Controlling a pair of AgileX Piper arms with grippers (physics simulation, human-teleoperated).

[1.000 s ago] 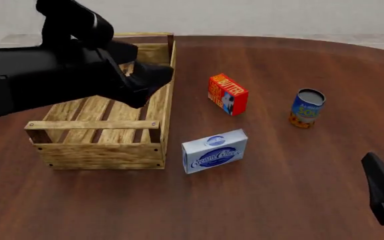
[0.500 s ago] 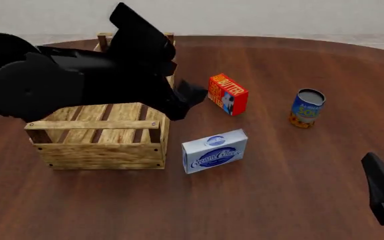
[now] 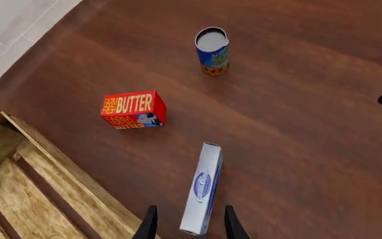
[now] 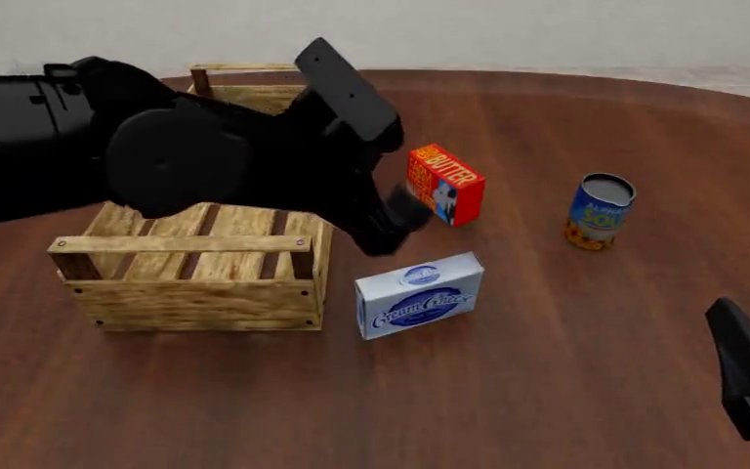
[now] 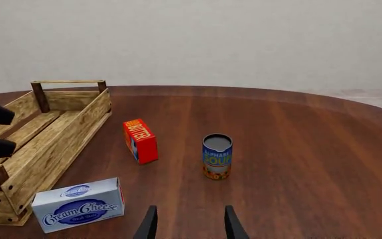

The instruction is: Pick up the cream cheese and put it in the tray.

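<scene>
Cream cheese [image 4: 420,294] lying on tabletop [image 4: 570,342] just beside tray [image 4: 192,288]. Left gripper [image 3: 189,226] hovering over it, jaws spread, seemingly not touching. Right gripper [image 5: 189,223] sitting well apart, jaws spread.

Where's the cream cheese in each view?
Front view: cream cheese low centre, just right of the tray.
Left wrist view: bottom centre, seen edge-on, between the fingers.
Right wrist view: lower left, beside the tray's corner.
Shared landmark: butter box, beyond it in all three.
</scene>
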